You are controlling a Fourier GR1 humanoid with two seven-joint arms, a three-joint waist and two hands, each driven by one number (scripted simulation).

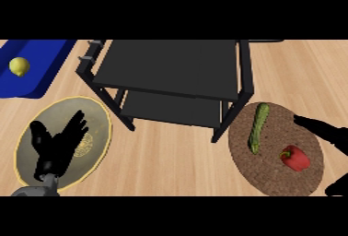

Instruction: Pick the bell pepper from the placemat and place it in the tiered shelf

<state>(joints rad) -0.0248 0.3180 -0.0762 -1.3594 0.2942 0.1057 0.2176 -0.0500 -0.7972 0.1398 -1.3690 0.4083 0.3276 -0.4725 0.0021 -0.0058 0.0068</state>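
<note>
A red bell pepper (295,157) lies on the brown round placemat (272,177) at the right, beside a green cucumber (258,127). The black tiered shelf (173,69) stands at the middle top, its two levels bare. My right hand (327,131) comes in from the right edge, fingers spread over the placemat's right rim, just right of and above the pepper; it holds nothing. My left hand (60,140) rests open, fingers up, over the yellow-rimmed plate (95,110) at the left.
A blue tray (48,69) at the top left holds a yellow lemon (19,66). Wooden counter (176,161) lies between the plate and the placemat, in front of the shelf's legs.
</note>
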